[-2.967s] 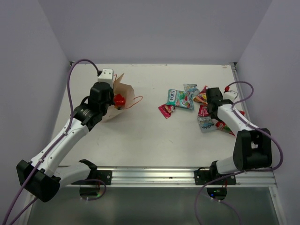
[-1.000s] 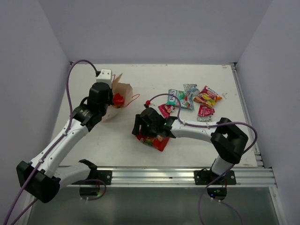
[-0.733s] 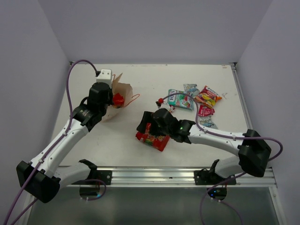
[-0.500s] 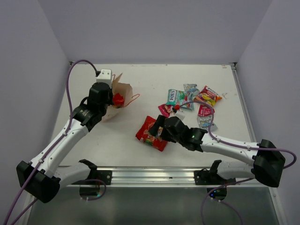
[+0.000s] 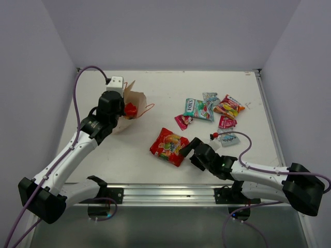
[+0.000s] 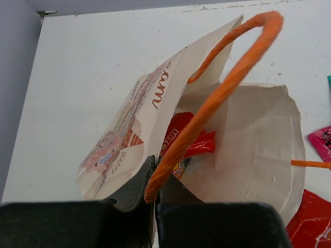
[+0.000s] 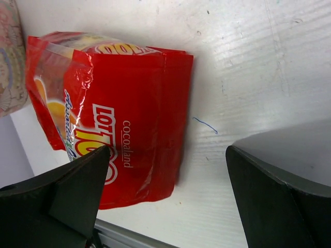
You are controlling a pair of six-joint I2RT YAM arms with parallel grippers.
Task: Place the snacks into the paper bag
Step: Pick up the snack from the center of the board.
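Snacks: one large red packet (image 5: 169, 146) lies flat on the counter (image 5: 155, 93), mid-counter, between the paper bag (image 5: 135, 103) at far left and the other loose packets (image 5: 213, 109) at far right. The right claw (image 5: 189, 146) sits just right of the red packet and slightly nearer, spread wide and empty. In the wrist view the packet lies ahead of the claw, toward one finger and not between them. The packet is near square and set askew, so its long axis is unclear. The left claw (image 6: 152, 194) is pinched on the bag's rim and orange handle (image 6: 232, 67), with the mouth facing right. Another red packet (image 6: 186, 142) is inside. Judgement: the right arm is nearer and the bag lies far-left of the packet.
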